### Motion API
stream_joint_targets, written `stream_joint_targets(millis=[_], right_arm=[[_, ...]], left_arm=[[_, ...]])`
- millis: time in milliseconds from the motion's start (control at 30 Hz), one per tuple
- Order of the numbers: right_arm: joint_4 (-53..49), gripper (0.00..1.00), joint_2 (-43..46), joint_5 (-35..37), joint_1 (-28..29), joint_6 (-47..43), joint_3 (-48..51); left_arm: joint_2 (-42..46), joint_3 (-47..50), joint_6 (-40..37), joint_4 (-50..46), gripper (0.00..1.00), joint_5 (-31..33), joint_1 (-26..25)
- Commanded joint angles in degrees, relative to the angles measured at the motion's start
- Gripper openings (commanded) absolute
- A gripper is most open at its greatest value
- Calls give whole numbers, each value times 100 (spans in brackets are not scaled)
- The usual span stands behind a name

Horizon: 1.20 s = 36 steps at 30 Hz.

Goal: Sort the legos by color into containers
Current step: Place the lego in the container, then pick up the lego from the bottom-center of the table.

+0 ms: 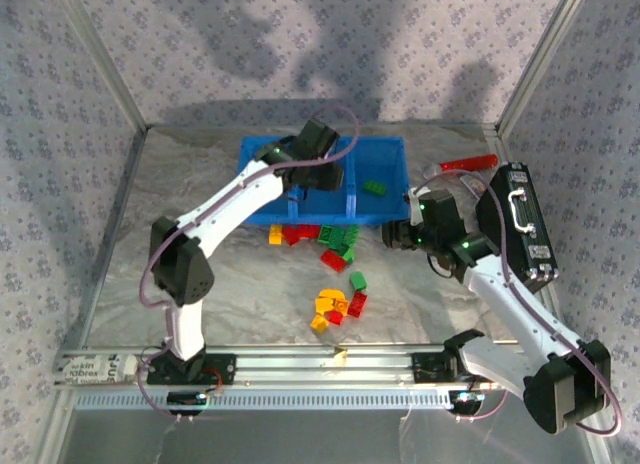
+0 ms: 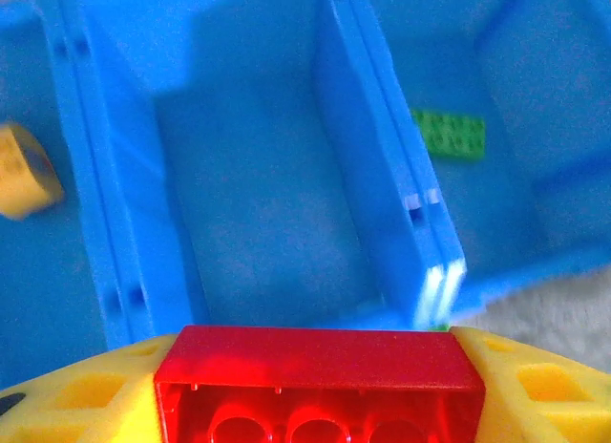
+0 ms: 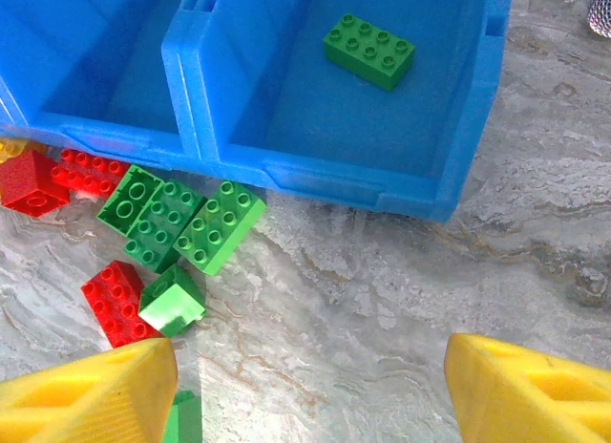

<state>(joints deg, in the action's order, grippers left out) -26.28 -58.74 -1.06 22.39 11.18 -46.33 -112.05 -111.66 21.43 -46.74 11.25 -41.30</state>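
Found the left claw (image 2: 320, 405) letting go of a red plastic brick (image 2: 320, 367), still between its yellow fingers (image 2: 76, 395) and hanging above the near wall of the middle compartment (image 2: 258, 195) of the bright blue rectangular plastic tray (image 1: 390, 144). Saw a yellow-orange brick (image 2: 24, 171) in the left compartment (image 2: 29, 271) and a flat green brick (image 3: 368, 50) in the right compartment (image 3: 363, 128). Noted the right claw (image 3: 310, 386) released, jaws wide with nothing between, poised well above the grey marbled worktop (image 3: 382, 290) just in front of the tray's right corner. Spotted loose red and green bricks (image 3: 181, 223) lying close against the tray's front wall, with a yellow one at the left end, plainly in view. Made out a second small heap of yellow-orange and red bricks (image 1: 335, 306) nearer the arm bases, apart from the tray.
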Motion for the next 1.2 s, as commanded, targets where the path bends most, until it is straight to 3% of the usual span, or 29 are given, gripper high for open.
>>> stream_joint_targets(millis=[0,100,233,433,567,733,867,1000,1167], right_arm=[[-276,76,175,-95,-25,53,-237],[-384,77,326,-92,-16,33,-239],[-327,78,408,-204,-8,73,-55],[-406,77,245,-443,242,35,28],[-661,75,65,-205,886,198,55],[-1058,69,-187,351,1854,1262,280],[-760,67,-315,494,2458,2407,714],[-425,66,-746,627,2756,3201,874],[-370,63,-1317,763,3107,3775,783]], left_arm=[[-748,-1033,-220,-1087,77,197,68],[-645,-1182,-226,-1289,84,548,-145],[204,-56,-327,-572,94,678,-521],[1514,2037,100,213,91,52,-682],[2551,3742,553,1013,86,-522,-753],[3497,5236,1141,1229,82,-640,-786],[4183,6026,1496,1387,81,-648,-628],[4779,6672,1822,1604,76,-1100,-64],[5150,6848,1819,1399,75,-994,6]])
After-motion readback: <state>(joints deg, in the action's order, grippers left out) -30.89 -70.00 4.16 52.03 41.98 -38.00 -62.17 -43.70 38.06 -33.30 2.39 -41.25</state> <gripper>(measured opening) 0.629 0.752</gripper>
